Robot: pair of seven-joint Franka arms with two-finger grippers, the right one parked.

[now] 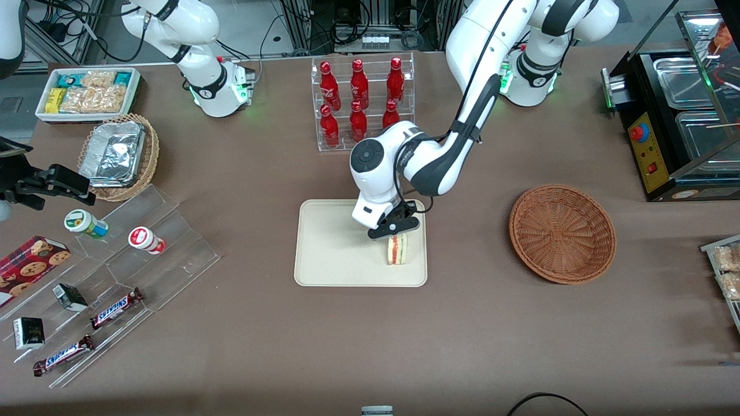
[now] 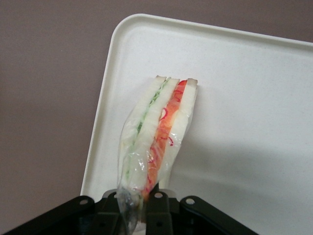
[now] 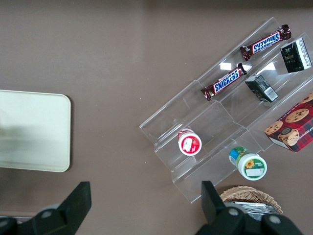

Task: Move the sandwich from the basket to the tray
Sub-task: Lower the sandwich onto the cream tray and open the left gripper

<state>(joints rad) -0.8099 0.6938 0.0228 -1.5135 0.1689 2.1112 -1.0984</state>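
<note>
From the front, you see the hand (image 1: 395,229) above the tray (image 1: 324,254), pinching the top of the sandwich (image 1: 396,250), which stands upright on the tray near the corner closest to the basket (image 1: 562,233). The basket sits bare on the table (image 1: 462,335), well apart from the tray toward the working arm's end. Farther from the camera, a clear rack (image 1: 363,101) holds red bottles; toward the parked arm's end, a white bin (image 1: 87,92) holds snack packets and a lighter wicker basket (image 1: 122,156) holds foil containers. From the left wrist, you see the fingers (image 2: 159,215) pressed on the plastic-wrapped sandwich (image 2: 161,127), which rests beside the tray's (image 2: 254,98) rim. From the right wrist, a tray corner (image 3: 34,129) shows nothing on it.
</note>
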